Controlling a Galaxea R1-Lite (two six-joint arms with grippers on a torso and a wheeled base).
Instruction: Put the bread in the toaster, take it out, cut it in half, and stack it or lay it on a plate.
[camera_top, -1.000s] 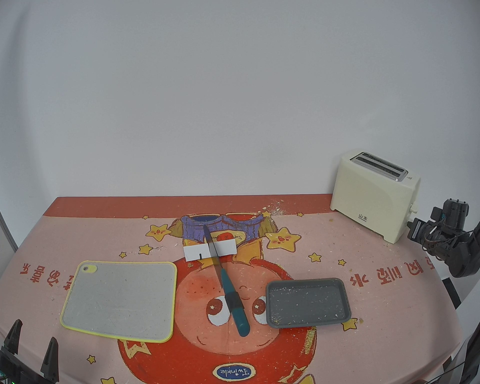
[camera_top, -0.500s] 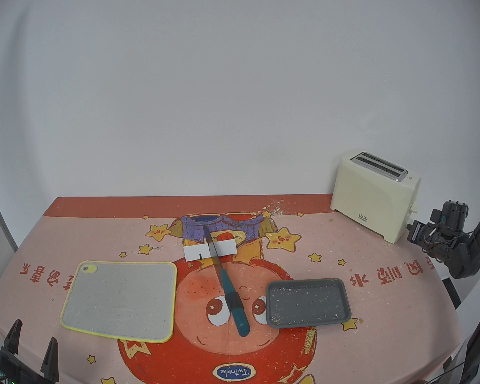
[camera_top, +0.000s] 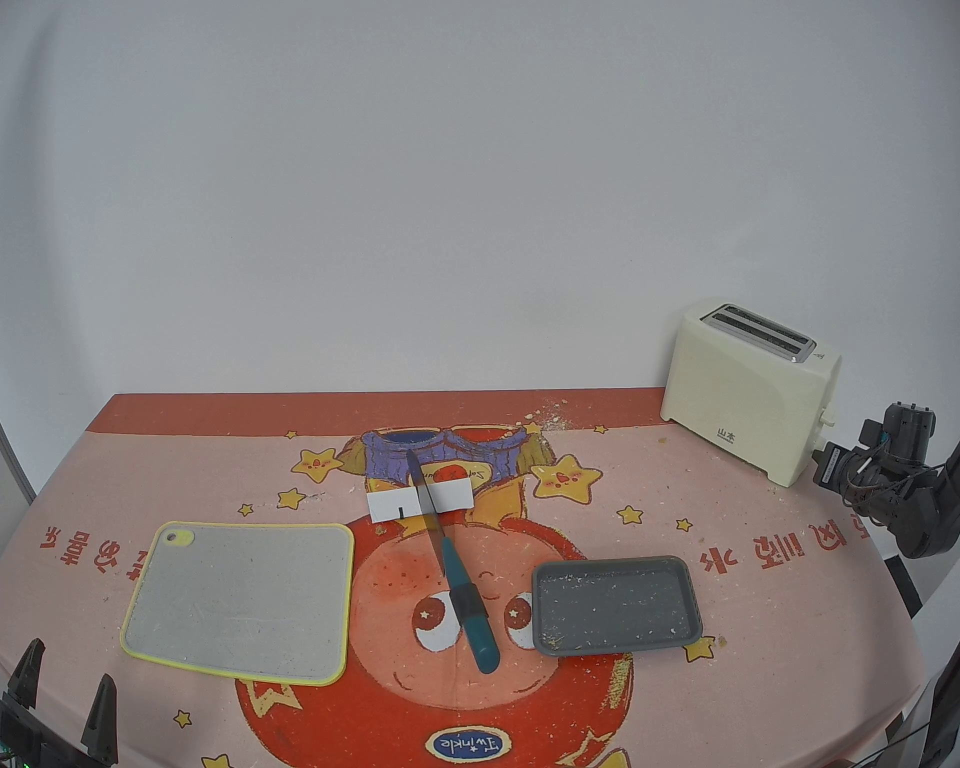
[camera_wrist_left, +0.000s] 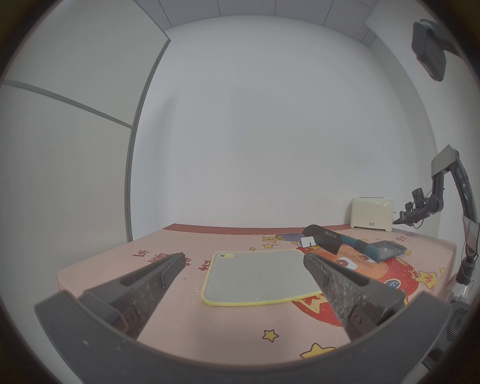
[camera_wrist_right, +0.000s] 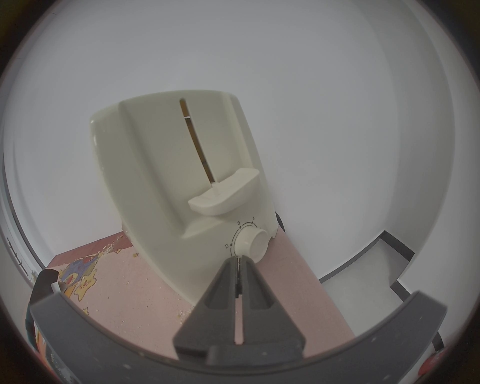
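Toaster (camera_top: 752, 388) at far right corner of table, cream, two slots on top. Right gripper (camera_wrist_right: 239, 265) hangs just off its end panel, fingers pressed together with nothing between them, tips just short of the dial (camera_wrist_right: 251, 243) and below the lever (camera_wrist_right: 225, 192). Lever sits low on its slot. Slots read dark from the head view; whether the bread is down inside them I cannot tell.

Left gripper (camera_wrist_left: 242, 257) parked at near left edge of table, fingers spread wide, holding nothing, cutting board (camera_top: 240, 600) lying beyond it. Knife (camera_top: 455, 575) lies mid-table, teal handle toward the robot, blade across a white paper slip (camera_top: 388, 504). Grey tray (camera_top: 616, 563) sits just right of the knife handle, crumbs on it.

Judgement: the toasting step is in hand, and cutting and plating are not yet begun. Next move calls for the right arm to lift clear of the end panel, spread its fingers and come down over a slot from above, square to it, once the lever is up; a slanted approach risks nudging the light toaster off its spot
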